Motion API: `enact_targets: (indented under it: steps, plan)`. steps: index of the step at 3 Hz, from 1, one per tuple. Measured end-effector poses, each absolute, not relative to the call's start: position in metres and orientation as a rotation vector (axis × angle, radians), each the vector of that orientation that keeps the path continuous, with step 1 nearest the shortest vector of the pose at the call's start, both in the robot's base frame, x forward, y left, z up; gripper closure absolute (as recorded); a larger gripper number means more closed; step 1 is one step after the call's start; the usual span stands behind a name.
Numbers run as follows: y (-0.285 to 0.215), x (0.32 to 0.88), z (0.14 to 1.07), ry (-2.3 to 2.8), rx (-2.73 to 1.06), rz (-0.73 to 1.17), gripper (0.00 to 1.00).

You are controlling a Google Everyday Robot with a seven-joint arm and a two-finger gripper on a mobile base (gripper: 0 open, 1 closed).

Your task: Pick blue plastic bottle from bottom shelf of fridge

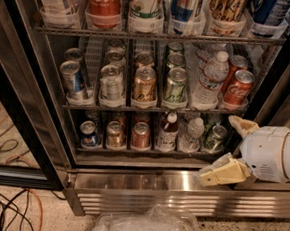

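Observation:
The reddish-brown plastic bottle [167, 132], with a white cap, dark body and pale label, stands upright on the bottom shelf [132, 151] of the fridge [144, 185], fourth lane from the left. My gripper [216, 149] is at the right, in front of the shelf's right end. Its two tan fingers [224, 173] are spread apart and empty. It is to the right of the bottle and apart from it.
Cans [115, 135] stand left of the bottle; a clear water bottle [191, 135] and a green can [214, 138] stand right of it. The middle shelf holds cans and a ribbed water bottle [210, 81]. A crumpled plastic bag [148, 227] and cables [2, 204] lie on the floor.

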State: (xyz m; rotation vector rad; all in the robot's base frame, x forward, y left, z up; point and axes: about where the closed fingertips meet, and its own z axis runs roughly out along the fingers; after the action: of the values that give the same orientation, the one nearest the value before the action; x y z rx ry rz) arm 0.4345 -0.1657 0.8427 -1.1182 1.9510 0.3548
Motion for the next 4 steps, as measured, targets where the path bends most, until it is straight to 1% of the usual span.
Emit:
enact_targets:
  steps: [2,4]
  plan:
    - [-0.167,0.435,0.823,1.926,-0.978,0.416,0.00]
    - [-0.152,0.441,0.793,1.829,-0.834,0.442,0.00]
